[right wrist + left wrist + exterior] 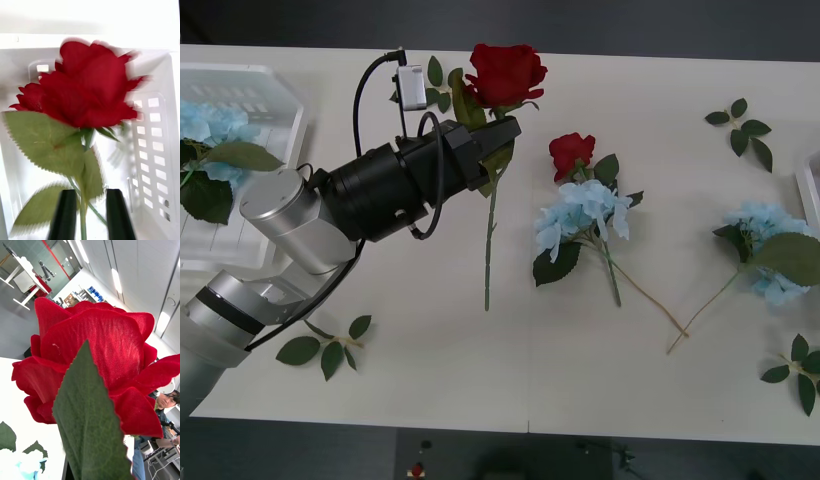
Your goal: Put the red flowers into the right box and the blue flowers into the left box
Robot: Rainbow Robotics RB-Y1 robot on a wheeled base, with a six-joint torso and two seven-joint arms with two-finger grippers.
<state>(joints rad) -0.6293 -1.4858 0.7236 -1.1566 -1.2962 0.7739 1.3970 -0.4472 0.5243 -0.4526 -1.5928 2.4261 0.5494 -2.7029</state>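
Presently:
Left gripper: black fingers clamped on a deep-red artificial rose, held above the white table.
Right gripper: pinching a second red rose's stem over the slotted white plastic box.

Above the white worktop, the left pincer grips a red rose by its stem; another rose lies beside blue hydrangeas.

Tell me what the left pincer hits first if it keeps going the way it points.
Probably nothing on the table: the left pincer, shut on a red rose, points toward the bare far table edge. Depth is unclear.
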